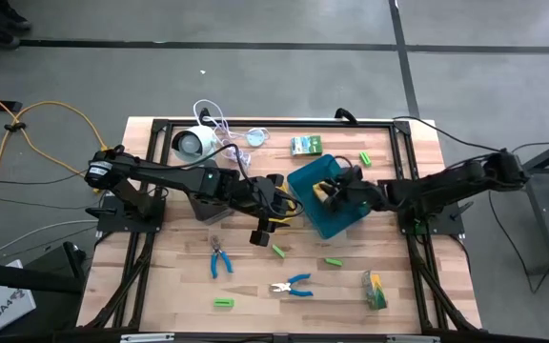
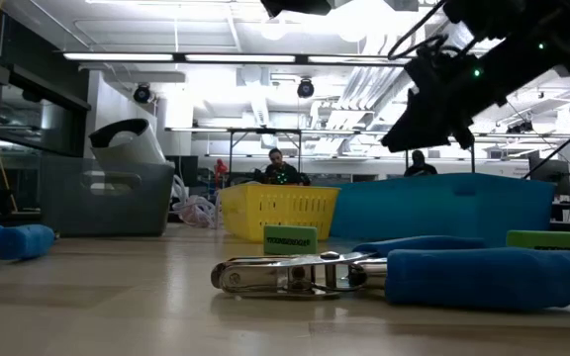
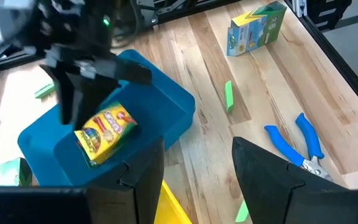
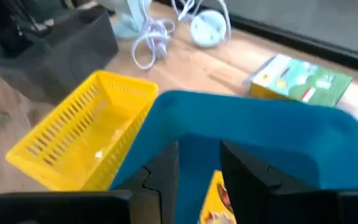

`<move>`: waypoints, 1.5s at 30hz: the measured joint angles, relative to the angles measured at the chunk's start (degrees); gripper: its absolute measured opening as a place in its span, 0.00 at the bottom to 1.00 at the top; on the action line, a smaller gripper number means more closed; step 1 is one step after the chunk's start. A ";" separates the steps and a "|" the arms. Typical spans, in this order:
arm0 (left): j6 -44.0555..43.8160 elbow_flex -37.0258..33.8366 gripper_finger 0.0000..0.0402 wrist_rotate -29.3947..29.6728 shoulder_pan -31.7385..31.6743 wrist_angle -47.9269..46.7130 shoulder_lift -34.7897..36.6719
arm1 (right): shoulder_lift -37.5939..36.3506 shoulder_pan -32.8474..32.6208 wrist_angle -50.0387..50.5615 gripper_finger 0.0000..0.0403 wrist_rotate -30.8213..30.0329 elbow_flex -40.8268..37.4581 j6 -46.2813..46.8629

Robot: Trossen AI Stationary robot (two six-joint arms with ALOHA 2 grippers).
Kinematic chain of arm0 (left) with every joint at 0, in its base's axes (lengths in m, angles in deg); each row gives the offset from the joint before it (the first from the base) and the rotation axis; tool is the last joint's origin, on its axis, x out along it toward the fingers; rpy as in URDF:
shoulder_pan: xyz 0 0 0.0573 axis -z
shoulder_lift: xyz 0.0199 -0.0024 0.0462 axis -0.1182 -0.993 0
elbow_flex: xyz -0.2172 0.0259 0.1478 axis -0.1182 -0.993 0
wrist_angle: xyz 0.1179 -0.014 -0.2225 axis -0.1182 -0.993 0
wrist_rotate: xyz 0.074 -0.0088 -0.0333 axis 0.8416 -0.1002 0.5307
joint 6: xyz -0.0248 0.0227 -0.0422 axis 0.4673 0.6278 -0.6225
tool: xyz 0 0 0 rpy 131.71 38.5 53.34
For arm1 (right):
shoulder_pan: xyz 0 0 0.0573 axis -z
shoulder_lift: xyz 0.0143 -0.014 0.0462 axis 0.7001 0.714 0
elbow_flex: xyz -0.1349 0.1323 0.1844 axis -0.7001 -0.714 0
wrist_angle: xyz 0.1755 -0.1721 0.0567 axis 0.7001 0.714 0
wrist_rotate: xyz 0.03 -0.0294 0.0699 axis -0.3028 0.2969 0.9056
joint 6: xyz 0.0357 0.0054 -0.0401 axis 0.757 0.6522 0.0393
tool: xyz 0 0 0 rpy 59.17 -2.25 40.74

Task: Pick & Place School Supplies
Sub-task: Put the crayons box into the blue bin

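Mid-frame in high view, right hand (image 1: pixel 336 193) over blue tray (image 1: pixel 305 179), fingers slightly apart; both wrist views showing yellow-orange pack (image 3: pixel 104 132) lying inside; left hand (image 3: pixel 194 174) spread wide, nothing held.

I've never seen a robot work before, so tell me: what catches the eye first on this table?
Two dark arms meet over a blue tray at the table's middle, where the right hand hangs just above a bright yellow pack lying inside. The left hand waits open beside it. Blue-handled pliers and small green blocks lie scattered on the wood nearer the front.
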 joint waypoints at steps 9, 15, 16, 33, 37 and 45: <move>0.00 0.00 0.45 -0.01 0.00 -0.15 0.00 | -5.76 -1.02 -1.90 0.27 6.83 0.00 -1.39; 0.00 0.00 0.45 -0.01 0.00 -1.84 0.00 | -6.93 -3.57 -4.19 0.27 20.33 0.04 -1.00; 0.00 0.00 0.45 -0.01 0.00 -2.42 0.00 | -6.93 -4.18 -4.15 0.27 22.09 0.04 -1.00; -2.00 0.00 0.45 -0.01 3.49 -10.15 0.00 | -7.01 -16.59 -20.96 0.27 24.47 0.04 -16.54; -3.46 0.00 0.45 -0.01 4.71 -10.40 0.00 | -7.10 -17.85 -21.73 0.27 22.73 0.04 -16.97; -8.94 0.00 0.45 -0.08 6.00 -13.10 0.00 | -7.08 -21.08 -18.28 0.27 17.47 3.49 -24.97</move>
